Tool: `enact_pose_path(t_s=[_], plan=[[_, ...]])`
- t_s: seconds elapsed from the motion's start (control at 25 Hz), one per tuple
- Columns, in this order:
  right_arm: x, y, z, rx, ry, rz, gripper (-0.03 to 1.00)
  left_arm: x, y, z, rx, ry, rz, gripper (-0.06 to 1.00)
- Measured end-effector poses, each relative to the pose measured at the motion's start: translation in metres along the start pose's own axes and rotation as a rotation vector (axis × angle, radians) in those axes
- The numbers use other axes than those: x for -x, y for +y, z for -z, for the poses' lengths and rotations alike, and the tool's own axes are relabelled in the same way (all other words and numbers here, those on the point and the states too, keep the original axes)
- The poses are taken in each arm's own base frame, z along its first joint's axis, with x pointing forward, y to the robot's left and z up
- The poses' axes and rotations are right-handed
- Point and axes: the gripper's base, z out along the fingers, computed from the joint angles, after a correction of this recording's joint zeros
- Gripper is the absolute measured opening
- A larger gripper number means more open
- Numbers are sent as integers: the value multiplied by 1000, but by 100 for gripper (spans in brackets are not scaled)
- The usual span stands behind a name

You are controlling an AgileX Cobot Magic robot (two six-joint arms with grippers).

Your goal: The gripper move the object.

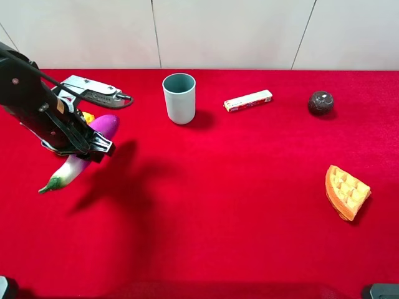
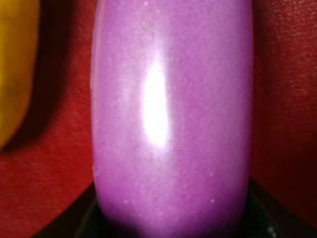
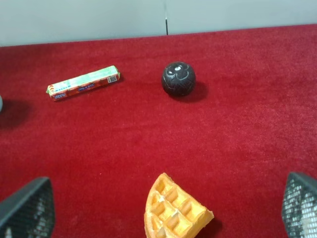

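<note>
Purple eggplant tight in left hand, mango beside it, grey cup apart

Looking down on red cloth. Waffle wedge nearest, well clear of the parted fingertips of the right gripper. Further off, dark ball and long snack packet, well apart, near the grey wall.

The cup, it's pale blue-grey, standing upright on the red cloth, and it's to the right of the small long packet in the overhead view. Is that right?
Not quite. The exterior high view shows the cup pale blue-grey and upright on the red cloth, but it stands to the left of the small long packet, not to its right.
</note>
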Motion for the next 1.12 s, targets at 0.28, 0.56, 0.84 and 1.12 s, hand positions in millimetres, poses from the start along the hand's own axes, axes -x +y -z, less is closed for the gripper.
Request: enact_pose_path(t_s=[0.28, 0.56, 0.84, 1.12], plan=[[0, 0, 0, 0, 0, 0, 69, 5, 6, 0, 56, -55, -22, 49], [0, 0, 0, 0, 0, 0, 69, 13, 23, 0, 55, -145, 39, 49], [0, 0, 0, 0, -1, 0, 69, 17, 22, -17, 27, -162, 38, 49], [0, 0, 0, 0, -1, 0, 69, 17, 19, -32, 7, -153, 34, 49]])
